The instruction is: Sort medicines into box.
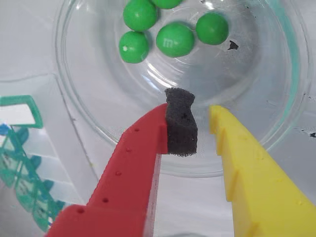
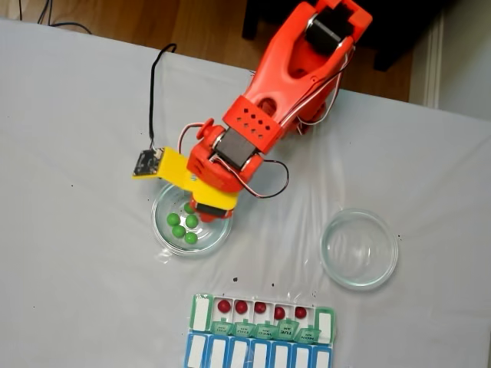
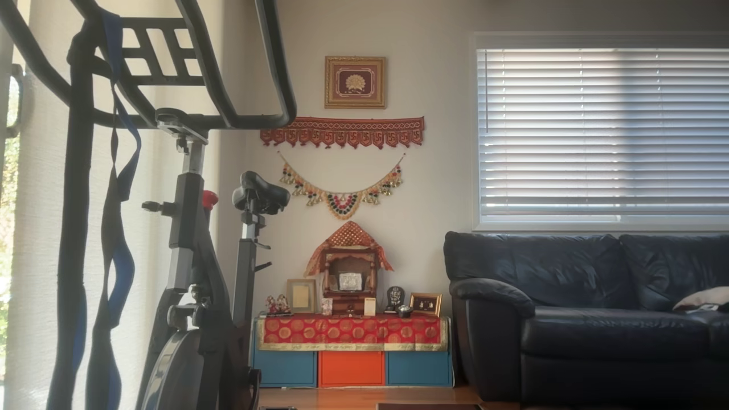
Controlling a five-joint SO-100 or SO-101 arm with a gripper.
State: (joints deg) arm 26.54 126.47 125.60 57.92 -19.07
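Note:
Several bright green medicines (image 1: pixel 175 39) lie together in a round clear glass dish (image 1: pixel 69 79). My gripper (image 1: pixel 200 121) hangs over the near part of that dish, open, with nothing between the red finger's black foam pad (image 1: pixel 180 123) and the yellow finger (image 1: pixel 232 148). In the fixed view the gripper (image 2: pixel 207 211) is over the dish's upper right part, and the green medicines (image 2: pixel 178 231) lie just to its lower left. The box (image 2: pixel 328 326) lies near the bottom edge with its green lids flipped open. Several dark red medicines (image 2: pixel 241 307) sit one per compartment in it. The box's green lids (image 1: pixel 22 168) show at the wrist view's lower left.
An empty clear glass dish (image 2: pixel 359 249) stands right of the arm. A blue-and-white organiser row (image 2: pixel 257 356) lies directly below the box. The arm's orange body (image 2: pixel 291 69) reaches in from the top. A white cloth (image 2: pixel 69 115) covers the table.

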